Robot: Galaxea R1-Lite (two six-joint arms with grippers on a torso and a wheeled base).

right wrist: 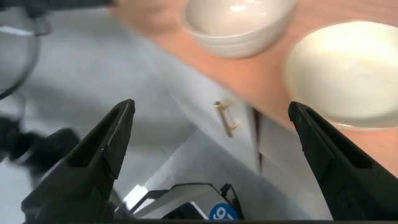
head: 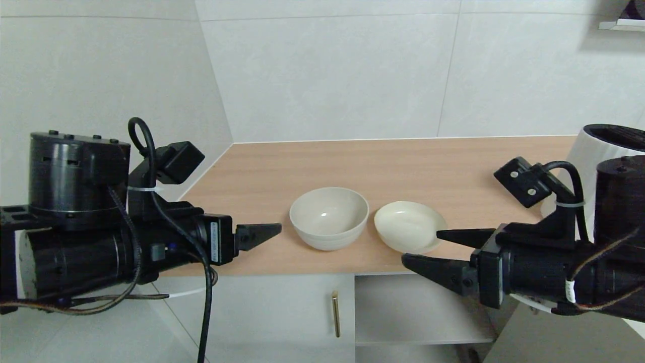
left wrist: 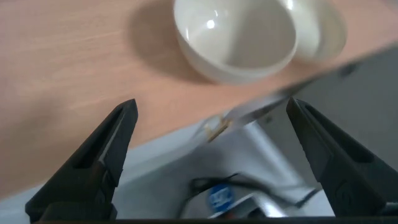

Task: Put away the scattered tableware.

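A wooden countertop (head: 403, 161) runs from left to right against a tiled wall; below its near edge stands a white cabinet (head: 282, 312), with an open compartment (head: 418, 307) to the right of its door. At the far right of the counter stands one white round container (head: 589, 156) with a dark top.

The left gripper (left wrist: 211, 115) hangs at the near edge, left of the tableware, its jaws spread wide and holding nothing; the right gripper (head: 421, 246) hangs just off the near edge on the right, its jaws likewise spread and holding nothing.

One deep white bowl (head: 328, 218) stands upright near the counter's near edge, between the two grippers; it lies beyond the left gripper's fingertips, in line with the gap but not inside it, close to them and apart. One shallow cream dish (head: 409, 226) lies just to the right of the bowl; whether their rims touch I cannot tell. The tip of the right gripper's far finger overlaps the dish's near right rim in the head view; the dish lies ahead of the jaws, not between them, and contact cannot be told.

One brass handle (head: 335, 313) stands upright on the cabinet door, below the bowl.
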